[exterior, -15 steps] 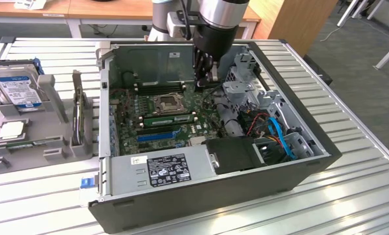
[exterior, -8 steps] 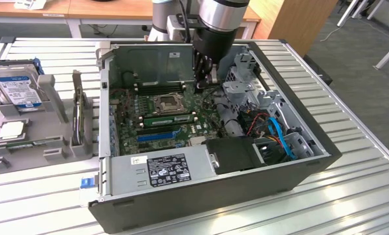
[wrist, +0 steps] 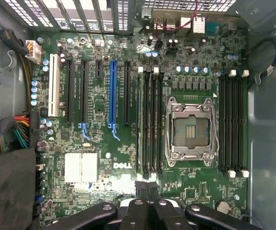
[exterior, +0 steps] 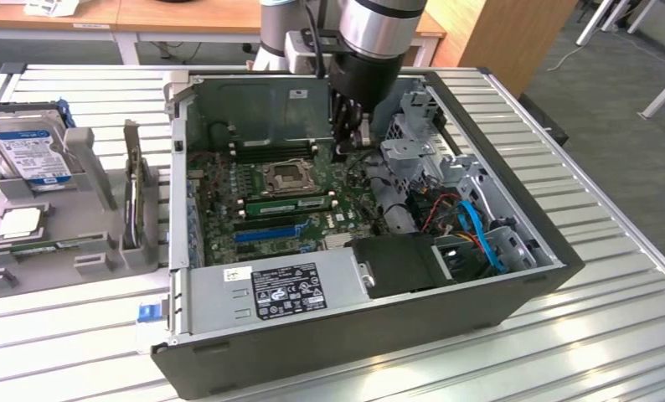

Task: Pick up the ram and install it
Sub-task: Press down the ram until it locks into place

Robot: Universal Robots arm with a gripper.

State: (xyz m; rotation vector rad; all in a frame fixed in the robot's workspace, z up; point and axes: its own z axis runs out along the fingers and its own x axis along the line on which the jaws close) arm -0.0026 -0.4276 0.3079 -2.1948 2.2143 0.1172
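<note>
**Hand shut above the open case, ram standing in its slot beside the processor socket**

The hand (exterior: pixel 349 138) hangs over the motherboard (exterior: pixel 226 188) inside the open computer case (exterior: pixel 344 352) on the table (exterior: pixel 600 318). It is near the processor socket (exterior: pixel 285 177) and raised clear of it. In the wrist view its dark fingers (wrist: pixel 140 189) are pressed together, with their tips just past one end of the memory slots next to the socket. The ram (exterior: pixel 291 203), a long green stick, stands on edge in a slot near the socket, on the side facing the blue expansion slot (exterior: pixel 268 232), and runs parallel to the socket's edge. The hand and the ram are apart. I cannot tell whether the stick is pushed fully home.
</note>
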